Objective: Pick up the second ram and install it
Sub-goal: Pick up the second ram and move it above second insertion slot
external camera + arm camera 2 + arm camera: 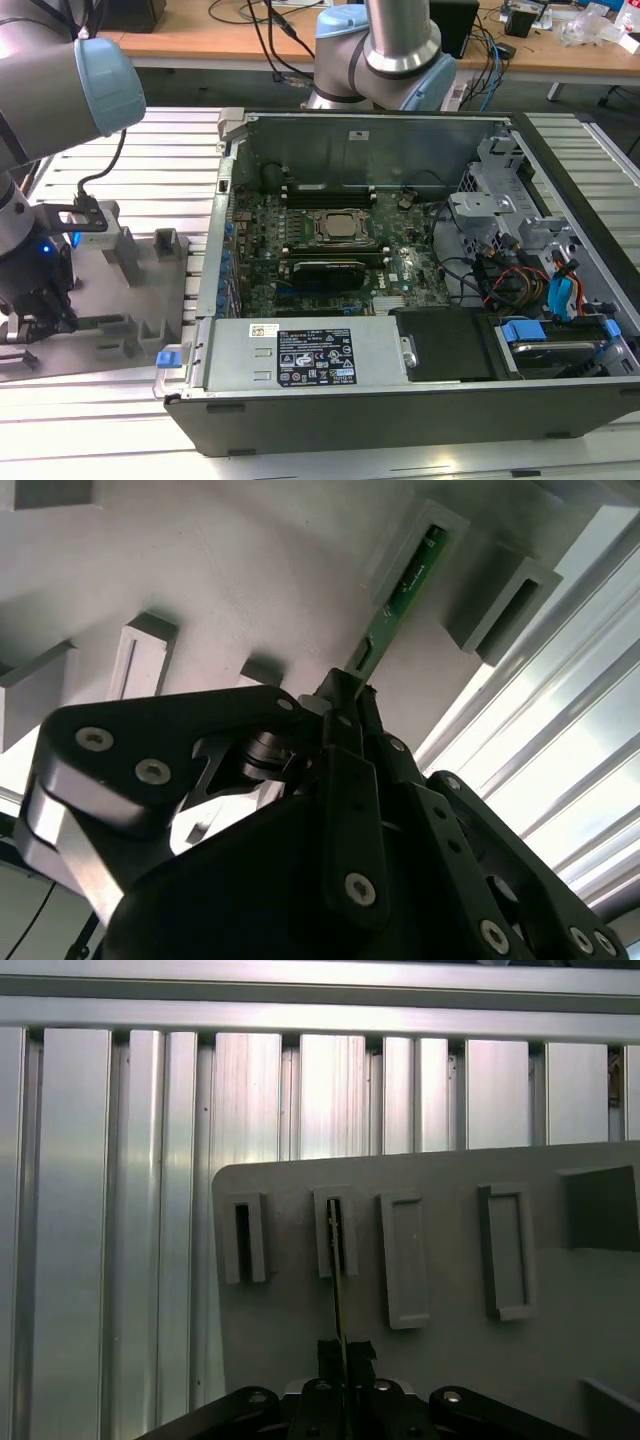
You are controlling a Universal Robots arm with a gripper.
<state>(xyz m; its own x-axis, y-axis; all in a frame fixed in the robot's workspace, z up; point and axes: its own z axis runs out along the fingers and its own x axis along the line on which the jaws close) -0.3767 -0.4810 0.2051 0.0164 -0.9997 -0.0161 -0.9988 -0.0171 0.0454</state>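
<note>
Gripper (347, 702) clamps second ram (398, 592) at grey tray (250, 560)
Jaws pinch its near end (far end sits in a slot (392, 555)).

The tray (110, 290) lies on the slotted table (100, 420), just beside the open computer case (400, 425), on the exterior view's left. The gripper (345, 692) hangs over the tray, clamped on one end of the second ram (400, 595). The ram's other end sits in a raised pocket (322, 1230), second in its row from the tray's edge. Inside the case, the motherboard (260, 240) lies on the floor, with the power supply (310, 350) in front of it and the drive bay (560, 330) to the exterior view's right. The robot base (385, 50) stands behind the case.
</note>
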